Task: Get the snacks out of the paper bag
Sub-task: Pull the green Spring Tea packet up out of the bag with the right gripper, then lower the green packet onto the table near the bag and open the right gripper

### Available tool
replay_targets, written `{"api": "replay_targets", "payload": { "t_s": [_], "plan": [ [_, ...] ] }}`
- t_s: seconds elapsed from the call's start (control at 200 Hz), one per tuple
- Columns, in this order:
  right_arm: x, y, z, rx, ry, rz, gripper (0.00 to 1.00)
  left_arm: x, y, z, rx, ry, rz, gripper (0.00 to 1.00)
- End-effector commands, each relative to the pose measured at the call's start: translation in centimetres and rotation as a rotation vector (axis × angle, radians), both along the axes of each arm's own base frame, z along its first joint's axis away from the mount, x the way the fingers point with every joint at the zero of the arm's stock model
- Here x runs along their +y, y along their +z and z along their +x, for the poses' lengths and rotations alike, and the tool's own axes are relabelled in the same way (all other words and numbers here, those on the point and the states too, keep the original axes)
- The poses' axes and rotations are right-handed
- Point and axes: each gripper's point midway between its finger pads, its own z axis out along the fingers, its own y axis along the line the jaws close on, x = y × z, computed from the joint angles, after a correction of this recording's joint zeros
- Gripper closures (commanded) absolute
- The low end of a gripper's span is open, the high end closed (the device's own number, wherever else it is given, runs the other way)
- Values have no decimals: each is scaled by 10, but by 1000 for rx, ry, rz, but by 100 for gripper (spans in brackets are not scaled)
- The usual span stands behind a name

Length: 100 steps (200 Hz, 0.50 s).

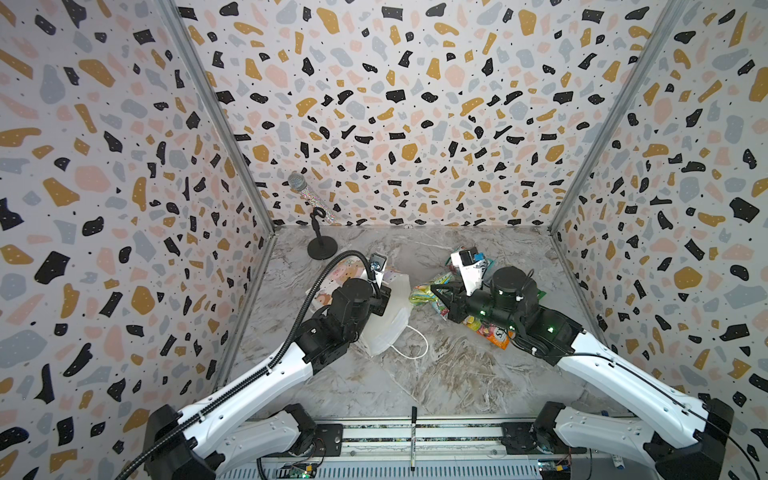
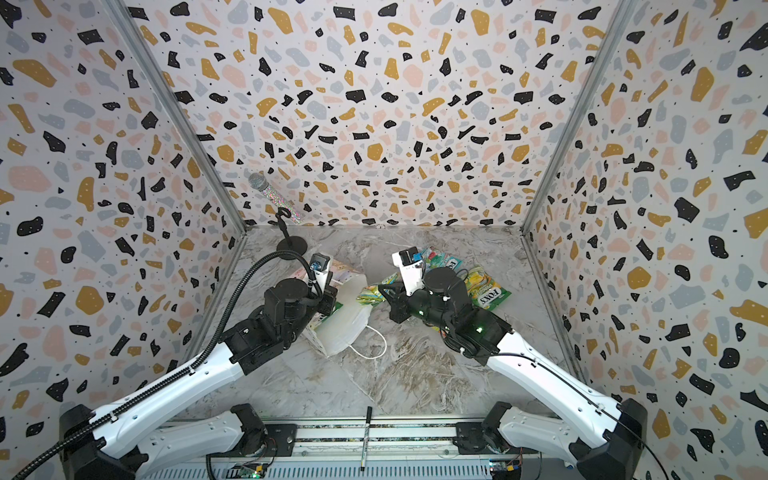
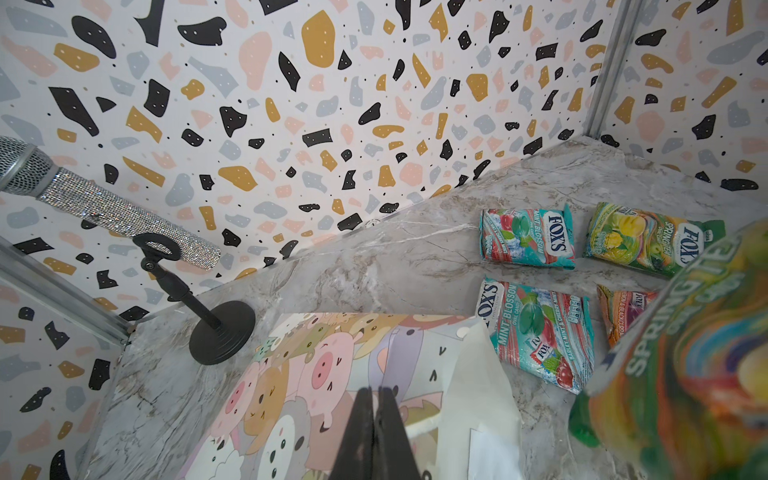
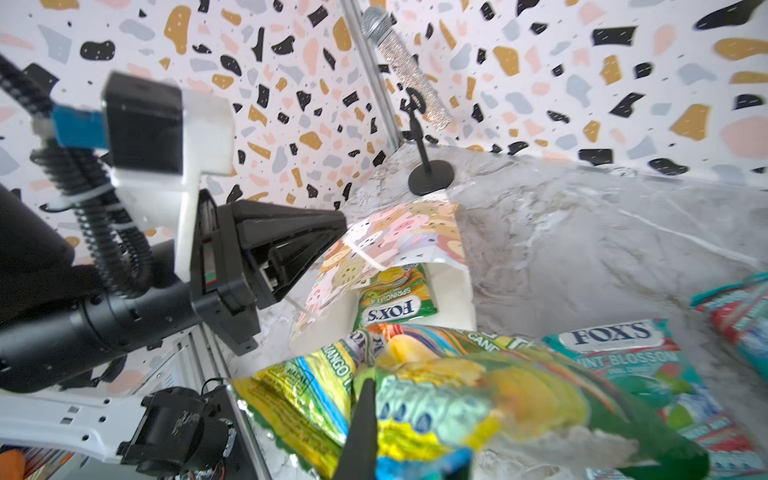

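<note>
The paper bag (image 1: 384,332) lies on its side on the marble surface (image 1: 436,382), a little left of the middle in both top views. Its mouth is turned to the right, and one white cord handle (image 1: 427,344) trails on the marble toward the lower edge of the frame.

The left hand (image 3: 374,399) has its fingers pressed together. In the right wrist view its tip pinches the white cord handle of the bag's upper face, the one with the cartoon animals. This face stands lifted, so the mouth is open. Inside the mouth one green-yellow snack (image 4: 395,303) lies flat on the lower wall of the bag.

The right hand (image 2: 382,289) is just to the right of the mouth and pinches a green-yellow packet (image 2: 368,296), which appears raised from the marble and is blurred in the right wrist view.

Four more snacks lie on the surface, in the right part of the left wrist view: a teal packet (image 3: 528,239), a second teal packet (image 3: 540,340), a yellow-green pack (image 3: 648,237) and an orange-red packet (image 3: 623,316) that is partly hidden behind the raised one.

A glittering microphone (image 1: 309,195) on a black stand is in the far left corner, well apart from the bag.
</note>
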Motion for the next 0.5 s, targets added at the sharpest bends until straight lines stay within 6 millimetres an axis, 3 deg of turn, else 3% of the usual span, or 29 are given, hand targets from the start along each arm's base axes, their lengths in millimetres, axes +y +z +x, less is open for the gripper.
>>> {"api": "replay_targets", "payload": {
  "t_s": [0.0, 0.285, 0.496],
  "plan": [
    [-26, 0, 10, -11, -66, -24, 100, 3, 18, -4, -45, -14, -32, 100],
    [-70, -66, 17, 107, -113, -93, 100, 11, 31, -12, -93, -7, -70, 100],
    [-55, -102, -1, 128, 59, -101, 100, 13, 32, -11, -93, 1, -71, 100]
  ]
}}
